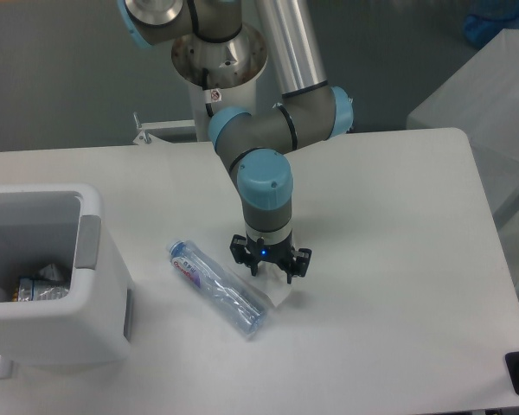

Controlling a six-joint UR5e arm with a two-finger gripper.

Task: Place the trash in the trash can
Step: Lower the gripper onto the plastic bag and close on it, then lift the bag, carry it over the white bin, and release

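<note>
Hand [270, 275] down on wrapper [277, 292]; bottle [218, 288] just left.

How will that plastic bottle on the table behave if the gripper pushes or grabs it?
The plastic bottle looks crushed and empty, so it is probably very light and would skid when nudged. Its dented clear walls would likely buckle further under a squeeze. Flattening may curb rolling, though it could pivot against the white wrapper under the gripper.
</note>
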